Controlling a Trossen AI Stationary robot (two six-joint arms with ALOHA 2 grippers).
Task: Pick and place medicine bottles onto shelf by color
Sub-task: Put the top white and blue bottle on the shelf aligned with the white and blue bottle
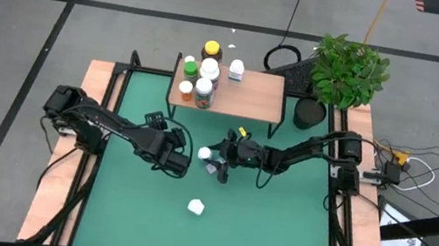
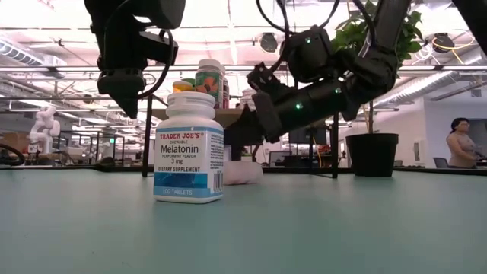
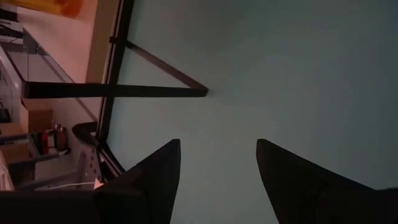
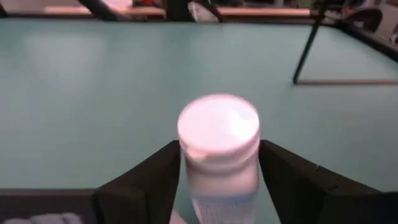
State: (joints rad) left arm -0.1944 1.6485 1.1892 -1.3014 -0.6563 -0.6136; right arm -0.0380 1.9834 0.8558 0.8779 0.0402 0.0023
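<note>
The right gripper (image 4: 219, 165) straddles a white bottle (image 4: 219, 143) standing mid-bench just in front of the shelf (image 1: 251, 93), its fingers close beside it, long axis across them, while the left gripper (image 3: 217, 165) hangs open nearby.

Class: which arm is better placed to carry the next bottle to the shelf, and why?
The right. Its gripper already straddles a white bottle on the mat, fingers open beside it. The left gripper hangs open over bare mat, with nothing between its fingers.
</note>
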